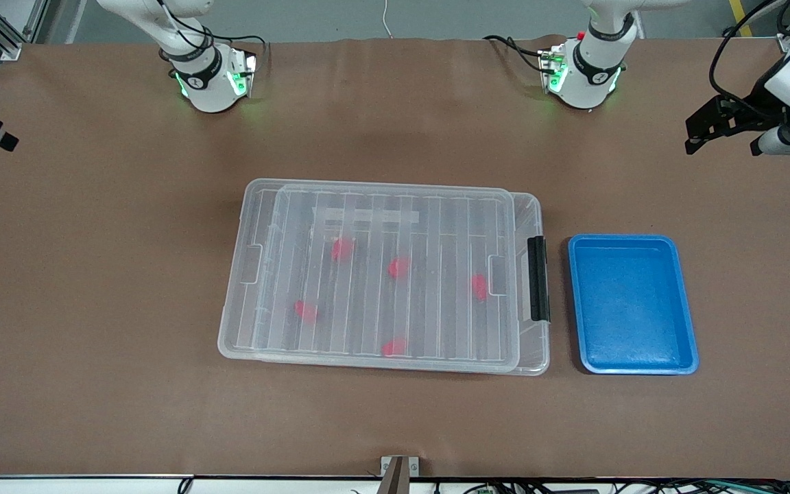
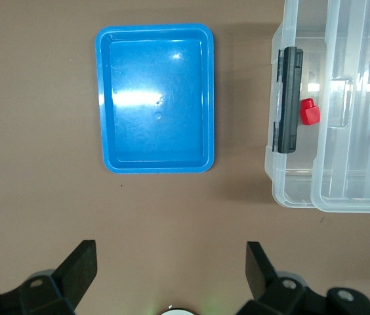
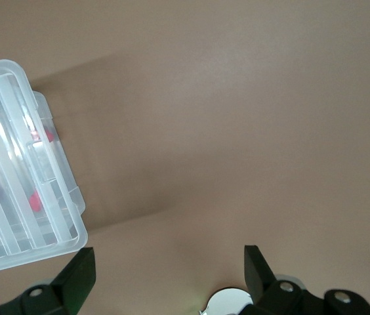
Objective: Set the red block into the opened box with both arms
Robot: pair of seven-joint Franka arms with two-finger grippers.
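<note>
Box lidded, tray just beside.

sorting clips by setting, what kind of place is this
Likely a robotics lab test bench: two arm bases bolted along a brown-covered table, with only staged props on it, a clear lidded box and a blue tray.

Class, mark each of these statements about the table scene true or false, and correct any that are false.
1. The ribbed lid lies on the box, shifted toward the right arm's end. True.
2. Five red blocks show through the lid. True.
3. The blue tray holds a red block. False: nothing lies in it.
4. The left gripper is shut on a block. False: it is open over bare table.
5. The right gripper is open, holding nothing. True.
6. The black latch faces away from the tray. False: it faces it.
</note>
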